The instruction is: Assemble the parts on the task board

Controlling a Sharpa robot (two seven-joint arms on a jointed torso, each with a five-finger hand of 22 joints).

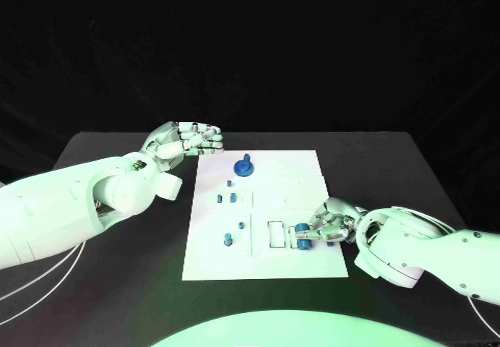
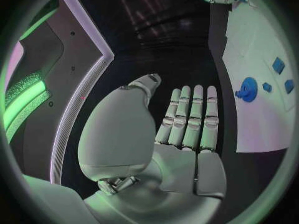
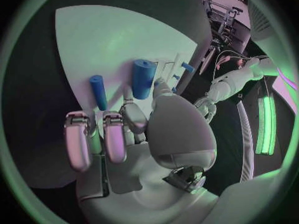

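The white task board (image 1: 273,269) lies in the middle of the black table. My right hand (image 1: 335,223) rests at its right edge and is closing on a thick blue cylinder (image 1: 302,229) (image 3: 142,78) with thumb and fingertip, low over the board's raised rectangular frame (image 1: 277,235). A thinner blue peg (image 3: 97,91) (image 1: 304,245) lies on the board beside it. My left hand (image 1: 190,139) (image 2: 187,122) hovers off the board's far left corner, fingers curled together with nothing in them. A blue gear (image 1: 243,168) (image 2: 247,89) stands near that corner.
Several small blue pieces (image 1: 227,196) stand in the board's left half, and two more (image 1: 235,233) sit nearer me. Bare black table (image 1: 125,289) surrounds the board on every side.
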